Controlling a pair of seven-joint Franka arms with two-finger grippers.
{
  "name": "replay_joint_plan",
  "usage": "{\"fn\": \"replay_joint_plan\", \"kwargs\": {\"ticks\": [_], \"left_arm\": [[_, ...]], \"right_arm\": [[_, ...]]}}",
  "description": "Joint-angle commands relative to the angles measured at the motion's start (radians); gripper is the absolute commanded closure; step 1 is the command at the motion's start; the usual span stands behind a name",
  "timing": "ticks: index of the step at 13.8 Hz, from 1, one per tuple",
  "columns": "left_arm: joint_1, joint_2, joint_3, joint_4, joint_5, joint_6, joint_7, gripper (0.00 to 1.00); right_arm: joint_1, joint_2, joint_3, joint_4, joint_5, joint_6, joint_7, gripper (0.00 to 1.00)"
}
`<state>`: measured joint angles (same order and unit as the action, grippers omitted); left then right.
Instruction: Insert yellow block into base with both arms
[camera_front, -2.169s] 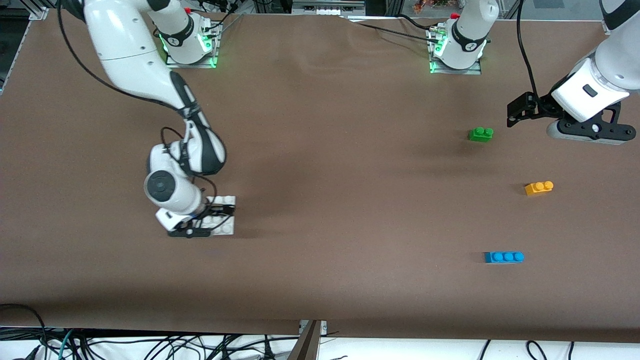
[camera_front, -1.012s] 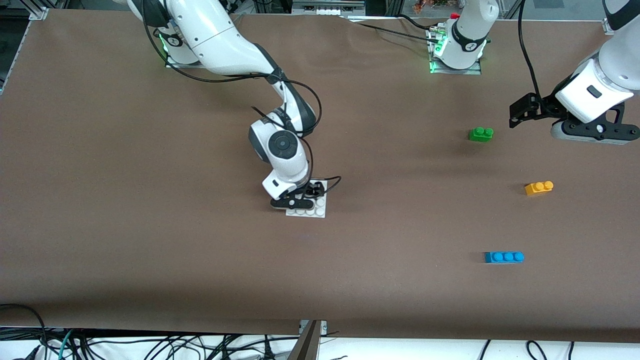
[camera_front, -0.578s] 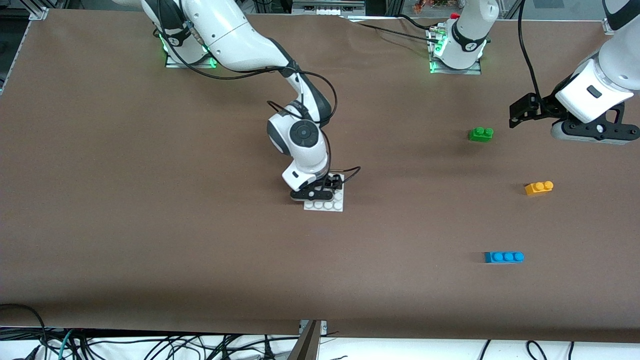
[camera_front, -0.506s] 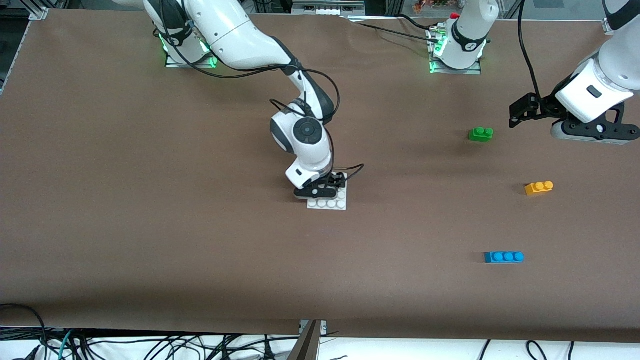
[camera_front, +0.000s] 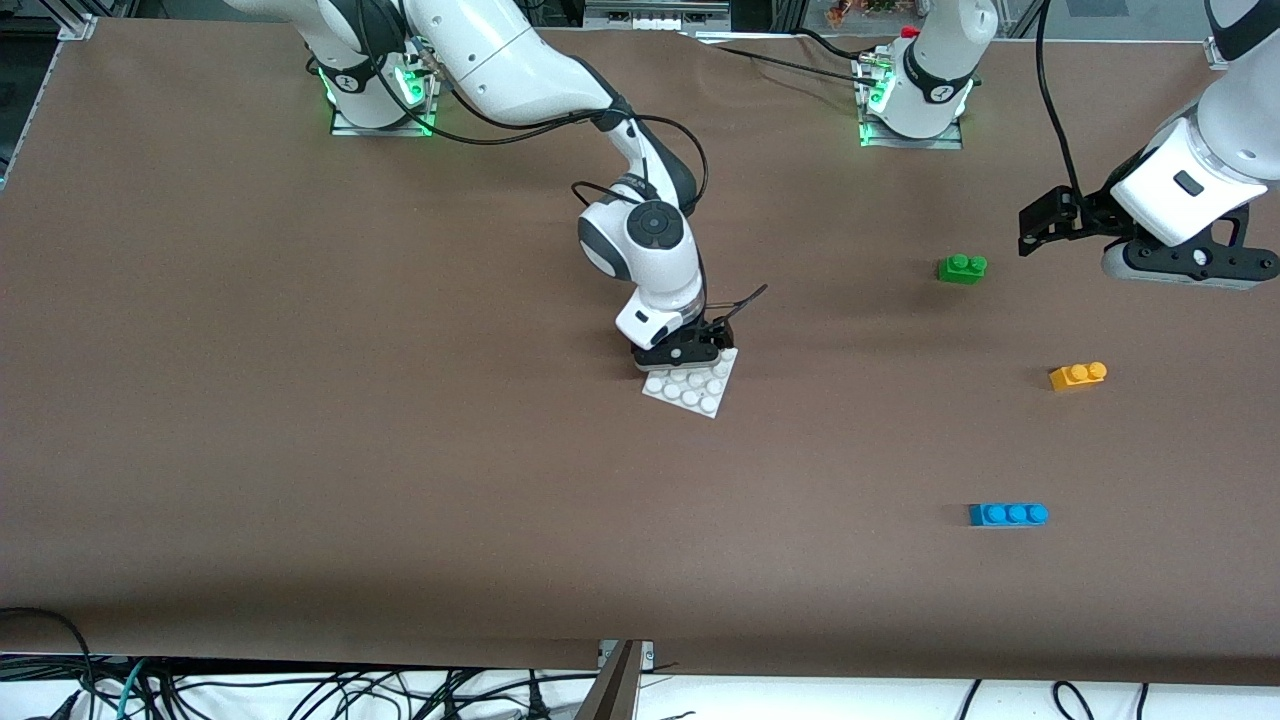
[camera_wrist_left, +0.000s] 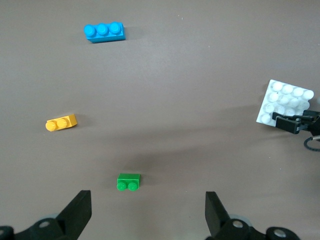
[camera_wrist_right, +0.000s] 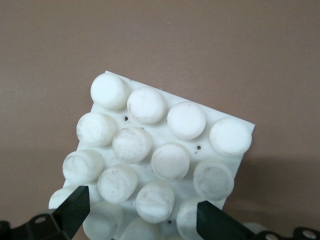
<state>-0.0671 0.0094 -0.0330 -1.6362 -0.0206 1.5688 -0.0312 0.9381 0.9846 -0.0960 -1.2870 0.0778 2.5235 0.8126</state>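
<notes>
The right arm is stretched from its base toward the middle of the surface, wrist bent downward, and its tool (camera_front: 690, 352) is wide open over one edge of the base (camera_front: 692, 385), whose studs are seen directly below the fingers. The left arm is held raised at its own end, its tool (camera_wrist_left: 145, 215) spread wide and empty.

There are four bricks: one white base (camera_front: 688, 384) at the centre, one green brick (camera_front: 961, 268), one yellow block (camera_front: 1077, 375) and one blue brick (camera_front: 1008, 514). There are two arms.
</notes>
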Motion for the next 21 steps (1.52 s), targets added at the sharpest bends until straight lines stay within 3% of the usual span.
{"fn": "replay_joint_plan", "kwargs": {"ticks": [1, 5, 8, 15, 21], "left_arm": [[-0.005, 0.007, 0.002, 0.022, 0.007, -0.016, -0.009, 0.00], [0.001, 0.018, 0.008, 0.016, 0.008, -0.016, -0.010, 0.00], [0.047, 0.046, 0.008, 0.018, 0.008, -0.015, -0.007, 0.00], [0.127, 0.096, 0.008, 0.024, 0.007, 0.042, 0.008, 0.00], [0.127, 0.096, 0.001, 0.024, 0.010, 0.042, 0.007, 0.00]], "right_arm": [[0.014, 0.036, -0.005, 0.035, 0.016, -0.002, 0.007, 0.00], [0.013, 0.034, -0.011, 0.034, -0.006, -0.006, -0.006, 0.00], [0.013, 0.032, -0.011, 0.023, -0.120, -0.011, -0.093, 0.00], [0.036, 0.034, -0.011, 0.017, -0.171, -0.023, -0.171, 0.00], [0.071, 0.032, -0.011, 0.015, -0.213, -0.023, -0.167, 0.00]]}}
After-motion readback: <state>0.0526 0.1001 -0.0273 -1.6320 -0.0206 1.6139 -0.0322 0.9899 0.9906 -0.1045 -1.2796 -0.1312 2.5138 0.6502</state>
